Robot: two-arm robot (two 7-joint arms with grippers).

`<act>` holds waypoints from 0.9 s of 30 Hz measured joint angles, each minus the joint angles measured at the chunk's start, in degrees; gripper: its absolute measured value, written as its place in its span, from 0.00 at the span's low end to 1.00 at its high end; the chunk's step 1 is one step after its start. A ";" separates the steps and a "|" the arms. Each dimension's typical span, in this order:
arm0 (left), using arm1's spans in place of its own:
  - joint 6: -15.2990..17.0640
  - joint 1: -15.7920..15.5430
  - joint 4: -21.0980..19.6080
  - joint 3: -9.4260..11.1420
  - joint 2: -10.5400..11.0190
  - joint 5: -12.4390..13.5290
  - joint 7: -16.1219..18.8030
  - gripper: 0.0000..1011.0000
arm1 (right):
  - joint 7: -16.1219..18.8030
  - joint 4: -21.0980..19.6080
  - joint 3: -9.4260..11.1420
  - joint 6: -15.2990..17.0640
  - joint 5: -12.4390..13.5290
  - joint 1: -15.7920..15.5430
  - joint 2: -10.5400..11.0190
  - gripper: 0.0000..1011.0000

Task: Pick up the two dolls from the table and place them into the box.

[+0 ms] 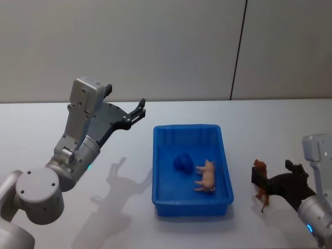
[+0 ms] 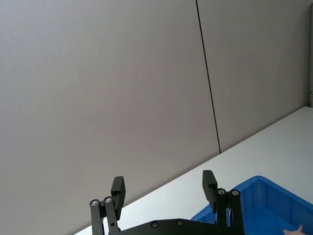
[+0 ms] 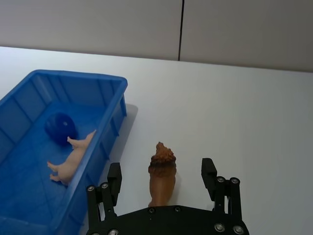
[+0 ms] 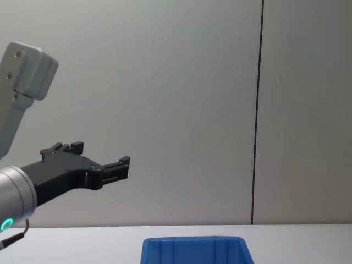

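One doll, a pink pig (image 1: 206, 176), lies in the box (image 1: 192, 206) beside a blue ball (image 1: 183, 163); the brown lion (image 3: 162, 172) stands outside it, straddled apparently untouched by the spread right gripper (image 3: 163, 177), while the left gripper (image 1: 136, 115) hovers spread and empty.

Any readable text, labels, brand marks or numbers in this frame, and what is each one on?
None can be read.
The box: plain blue plastic, no label showing.
The pig doll, the blue ball in the box, and the lion doll on the table: no markings.
The left gripper and right gripper: bare black and grey, only screws.
The wall: blank panels.
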 joint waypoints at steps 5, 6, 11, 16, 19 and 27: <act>0.00 0.00 0.00 0.00 0.00 0.00 0.00 0.99 | -0.08 0.72 0.11 0.07 0.79 -0.30 -0.06 0.99; 0.00 0.00 0.00 0.00 0.00 0.00 0.00 0.99 | -0.06 1.02 0.13 0.08 0.96 -0.31 -0.12 0.99; 0.00 0.00 0.00 0.00 0.00 0.00 0.00 0.99 | 0.10 2.22 0.18 0.08 1.37 -0.27 -0.37 0.99; 0.00 0.00 0.00 0.00 0.00 0.00 0.00 0.99 | 0.26 3.86 0.22 0.23 1.65 0.12 -0.74 0.99; 0.00 0.00 0.00 0.00 0.00 0.00 0.00 0.99 | 0.53 4.91 0.24 0.23 1.73 0.48 -0.97 0.99; 0.00 0.00 0.00 0.00 0.00 0.00 0.00 0.99 | 2.21 8.35 0.19 -0.36 1.52 2.09 -1.73 0.99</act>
